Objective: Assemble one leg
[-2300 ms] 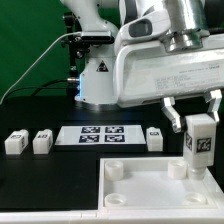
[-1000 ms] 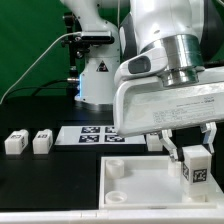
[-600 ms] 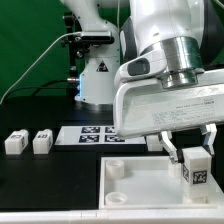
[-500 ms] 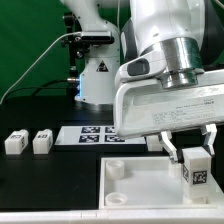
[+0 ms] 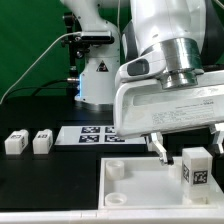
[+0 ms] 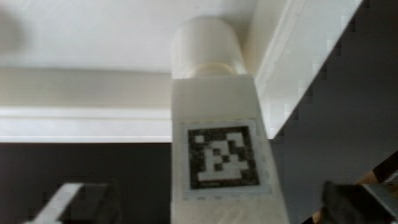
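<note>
Item one, the leg [image 5: 197,169] [image 6: 217,135]: I see it upright at the front corner of the white panel [image 5: 140,190] on the exterior view's right, with its lower end on that corner. I cannot tell how deeply it sits there. One of its fiducial tags [image 5: 198,176] [image 6: 221,156] faces the exterior camera and another, on its far side, shows squarely in the wrist view. Item two, the gripper [image 5: 191,153] [image 6: 217,198]: it hangs over the leg with its jaws spread. One of its fingers [image 5: 159,148] [image 6: 75,200] stands apart from the leg on the exterior view's left, with dark table showing between them. The other finger lies near that view's right edge, and in the wrist view both fingers flank the leg without touching it. Item three, the panel itself: it is flat on the black table [image 5: 40,180], with a round corner socket [image 5: 114,168] open at its back corner on the exterior view's left. Item four, the marker board [image 5: 92,135]: it lies just behind the panel. Item five, two loose legs [image 5: 14,142] [image 5: 42,142]: they stand side by side, well apart from the panel on the exterior view's left. Item six, the arm's base [image 5: 98,80]: it is at the rear, against a green backdrop.
</note>
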Action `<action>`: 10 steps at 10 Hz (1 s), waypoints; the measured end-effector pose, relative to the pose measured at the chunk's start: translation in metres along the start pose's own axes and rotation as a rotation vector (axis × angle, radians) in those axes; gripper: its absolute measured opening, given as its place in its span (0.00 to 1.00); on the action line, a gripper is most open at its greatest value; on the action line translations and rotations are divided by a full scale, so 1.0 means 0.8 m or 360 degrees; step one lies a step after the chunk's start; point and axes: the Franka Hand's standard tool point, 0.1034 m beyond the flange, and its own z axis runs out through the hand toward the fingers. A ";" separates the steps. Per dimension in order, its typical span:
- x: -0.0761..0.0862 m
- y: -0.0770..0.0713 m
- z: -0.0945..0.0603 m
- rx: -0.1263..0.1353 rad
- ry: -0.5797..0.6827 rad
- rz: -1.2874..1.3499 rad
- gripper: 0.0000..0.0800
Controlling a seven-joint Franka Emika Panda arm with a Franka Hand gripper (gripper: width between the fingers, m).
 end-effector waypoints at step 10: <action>0.019 -0.012 -0.028 0.0029 -0.0175 0.0000 0.81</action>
